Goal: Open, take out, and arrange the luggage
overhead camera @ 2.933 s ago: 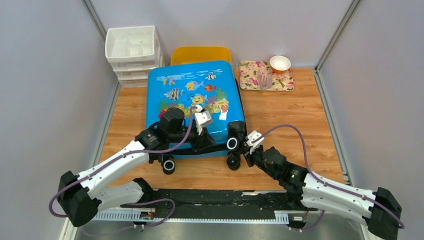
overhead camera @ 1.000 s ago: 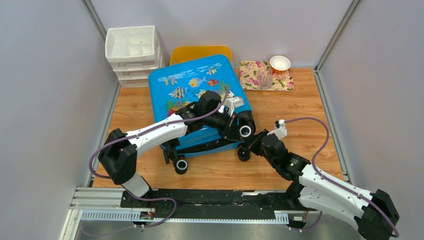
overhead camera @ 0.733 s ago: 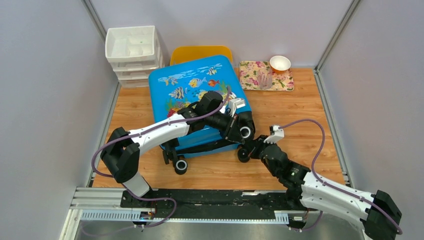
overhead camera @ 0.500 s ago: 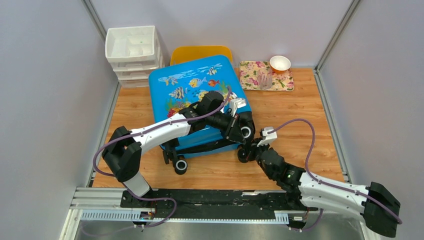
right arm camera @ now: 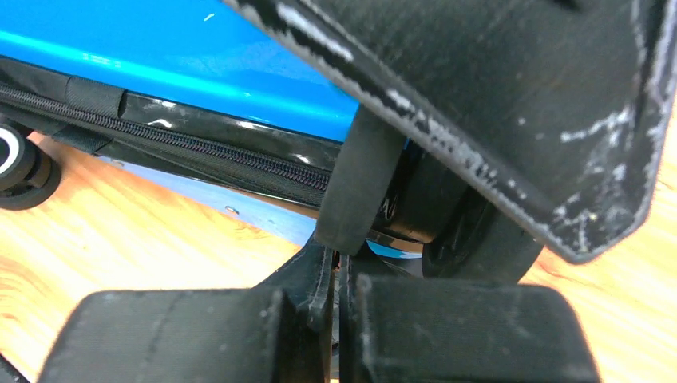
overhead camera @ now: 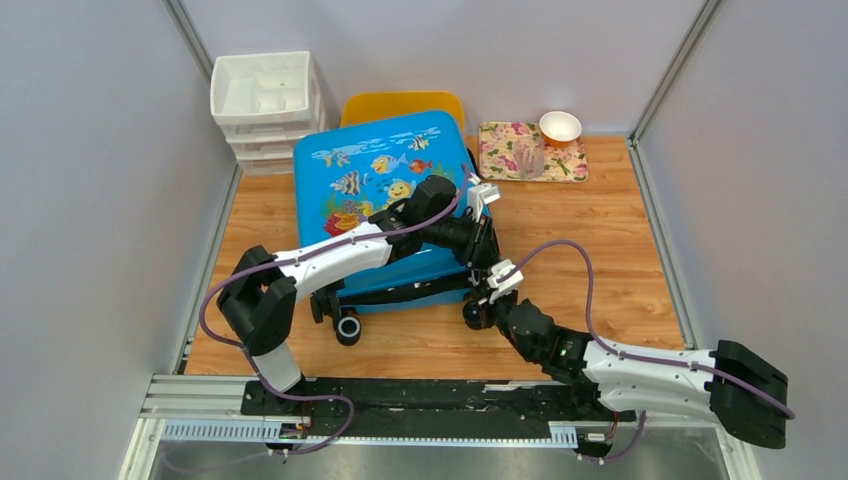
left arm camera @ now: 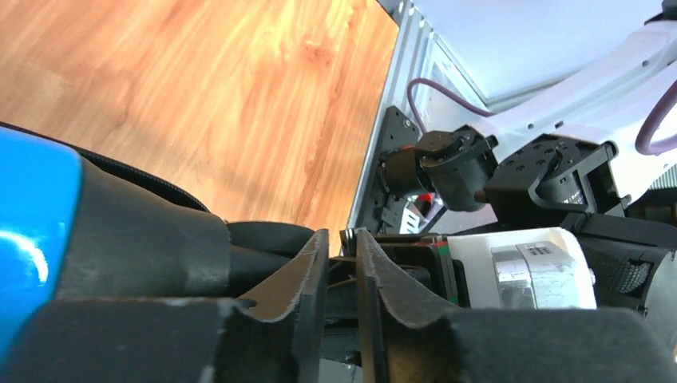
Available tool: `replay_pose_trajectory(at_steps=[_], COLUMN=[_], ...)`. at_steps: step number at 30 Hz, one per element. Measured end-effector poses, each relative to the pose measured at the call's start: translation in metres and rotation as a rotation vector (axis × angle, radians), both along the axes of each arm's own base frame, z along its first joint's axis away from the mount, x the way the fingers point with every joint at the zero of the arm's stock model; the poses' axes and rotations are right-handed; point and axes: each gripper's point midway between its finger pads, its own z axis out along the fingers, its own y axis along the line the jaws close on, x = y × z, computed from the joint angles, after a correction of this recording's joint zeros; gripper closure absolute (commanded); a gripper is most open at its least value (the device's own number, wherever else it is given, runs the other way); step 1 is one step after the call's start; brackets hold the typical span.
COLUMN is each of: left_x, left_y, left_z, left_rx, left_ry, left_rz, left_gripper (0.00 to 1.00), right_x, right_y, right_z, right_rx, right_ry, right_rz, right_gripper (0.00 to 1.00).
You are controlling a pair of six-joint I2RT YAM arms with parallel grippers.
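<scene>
Luggage [overhead camera: 385,190] lies flat and closed, blue shell up, at mid-bench [overhead camera: 620,240], just in front of the yellow tub [overhead camera: 400,105]. I judge the step in hand to be freeing the zipper [right arm camera: 199,152] at the near right corner. The left arm reaches across the lid, and the left claw [left arm camera: 342,239] is narrowly parted about a small metal piece; I cannot tell whether it is gripped. The right arm lies low and outstretched, with the right claw [right arm camera: 337,267] closed beneath a black strap-like part at that corner. Recommendation: take the pull squarely, draw along the seam, and brace the shell against skidding.
</scene>
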Motion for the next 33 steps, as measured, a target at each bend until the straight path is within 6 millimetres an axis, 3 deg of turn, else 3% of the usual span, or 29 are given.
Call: replay_pose_trajectory(at_steps=[4, 7, 9, 12, 14, 23, 26, 28, 32, 33], left_x=[0.002, 0.013, 0.036, 0.073, 0.091, 0.084, 0.068, 0.048, 0.007, 0.001], left_y=[0.015, 0.044, 0.074, 0.13, 0.181, 0.39, 0.436, 0.45, 0.436, 0.435], left_z=[0.008, 0.027, 0.041, 0.048, 0.042, 0.035, 0.023, -0.004, -0.063, -0.07], left_rx=[-0.011, -0.026, -0.015, 0.065, 0.155, 0.592, 0.726, 0.803, 0.857, 0.874], left_ry=[-0.051, -0.136, -0.239, -0.376, -0.45, -0.556, -0.539, -0.466, -0.31, -0.298], left_rz=[0.02, 0.081, 0.17, 0.294, 0.357, 0.644, 0.717, 0.696, 0.509, 0.483], left_gripper=[0.64, 0.6, 0.56, 0.55, 0.55, 0.61, 0.62, 0.61, 0.62, 0.63], right_x=[-0.006, -0.009, -0.014, -0.02, -0.021, -0.019, -0.019, -0.019, -0.02, -0.019], right_y=[0.004, 0.006, 0.009, 0.015, 0.016, 0.02, 0.022, 0.022, 0.026, 0.026], right_z=[0.001, 0.001, 0.004, 0.006, 0.004, 0.005, 0.004, 0.004, 0.005, 0.004], right_rx=[0.005, 0.004, 0.015, 0.028, 0.029, 0.042, 0.038, 0.038, 0.034, 0.027], right_ry=[0.011, 0.015, 0.016, 0.023, 0.034, 0.076, 0.082, 0.087, 0.105, 0.11], right_rz=[0.043, 0.066, 0.098, 0.139, 0.151, 0.149, 0.15, 0.15, 0.157, 0.152], right_gripper=[1.0, 1.0, 1.0, 1.0, 1.0, 1.0, 1.0, 1.0, 1.0, 1.0])
